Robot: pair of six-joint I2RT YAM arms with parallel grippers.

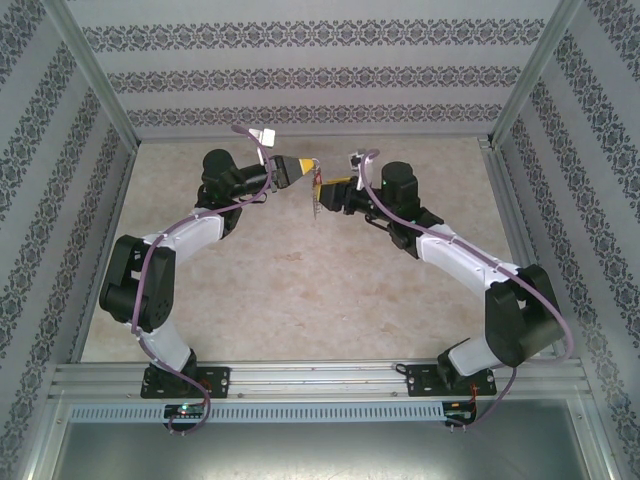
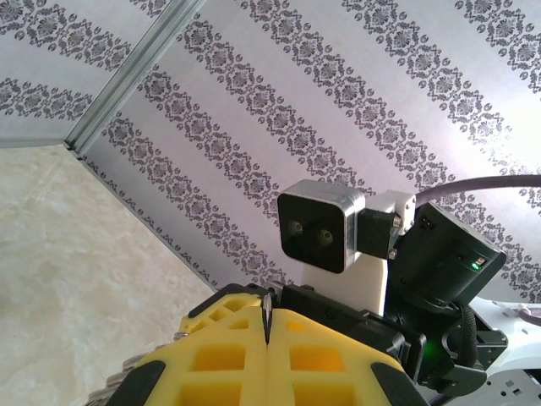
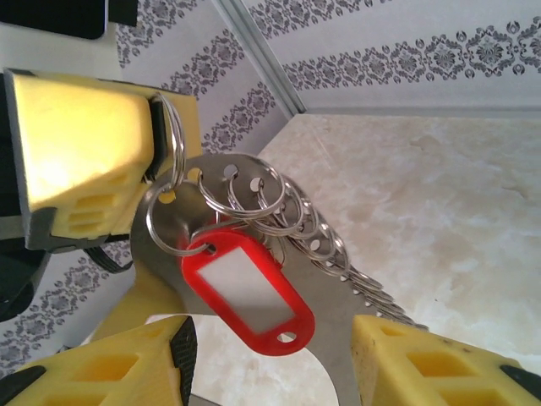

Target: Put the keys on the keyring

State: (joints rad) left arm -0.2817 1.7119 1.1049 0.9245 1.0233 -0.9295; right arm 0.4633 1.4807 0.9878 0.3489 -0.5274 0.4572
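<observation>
The keyring (image 3: 334, 309) is a flat grey metal plate with a row of small rings (image 3: 313, 228) along one edge. It is held up in the air above the table. My left gripper (image 2: 267, 338) is shut on its thin edge (image 2: 267, 311); its yellow finger (image 3: 84, 161) shows at upper left in the right wrist view. A red plastic tag (image 3: 245, 288) hangs from a split ring (image 3: 165, 233) against the plate, near the left gripper. I cannot make out the key itself. My right gripper (image 3: 270, 372) is open, one finger on each side of the tag, touching nothing. From above, both grippers (image 1: 300, 170) (image 1: 328, 188) meet at the keyring (image 1: 315, 195).
The beige table (image 1: 300, 290) lies well below both grippers. Patterned walls (image 1: 300, 80) and aluminium posts (image 1: 90, 80) close in the back and sides. The right arm's wrist camera (image 2: 321, 224) sits close in front of the left gripper.
</observation>
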